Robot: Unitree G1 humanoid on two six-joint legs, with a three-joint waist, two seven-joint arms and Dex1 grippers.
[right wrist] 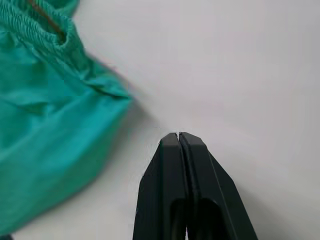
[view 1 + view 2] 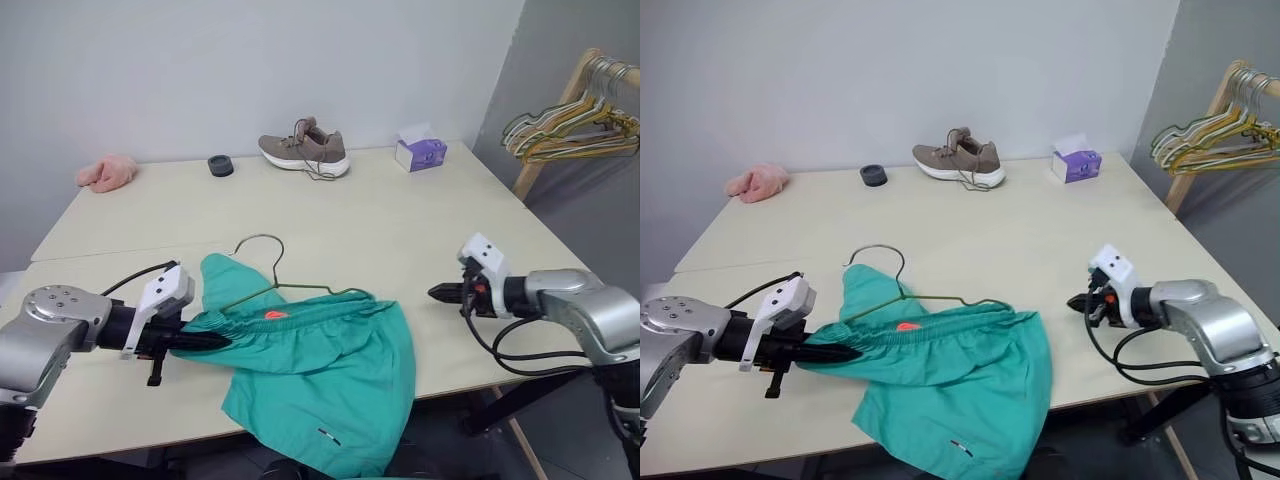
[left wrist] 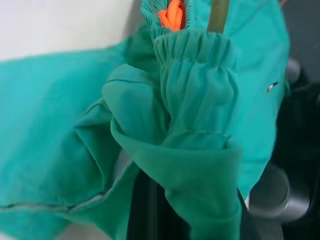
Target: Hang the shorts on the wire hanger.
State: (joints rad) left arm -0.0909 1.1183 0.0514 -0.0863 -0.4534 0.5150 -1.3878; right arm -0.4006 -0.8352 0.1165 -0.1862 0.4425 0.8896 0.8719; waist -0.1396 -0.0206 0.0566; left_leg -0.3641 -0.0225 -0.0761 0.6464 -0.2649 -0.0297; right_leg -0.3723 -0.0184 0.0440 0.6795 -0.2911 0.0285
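A: Two arms flank the work. Where do the shorts [image 2: 320, 365] lie?

B: On the near part of the desk [image 2: 420, 230], one leg drooping over its front edge. Their waistband runs left to right, with the wire hanger [image 2: 262, 270] apparently threaded inside it, hook poking out toward the far side.

A: And the jaws?

B: Left gripper [image 2: 205, 341] has its jaws pinched on the waistband's left end. Right gripper [image 2: 440, 293] has its jaws pressed together on nothing, just beside the waistband's right end, which lies to its left. The right arm is nearer that free end.
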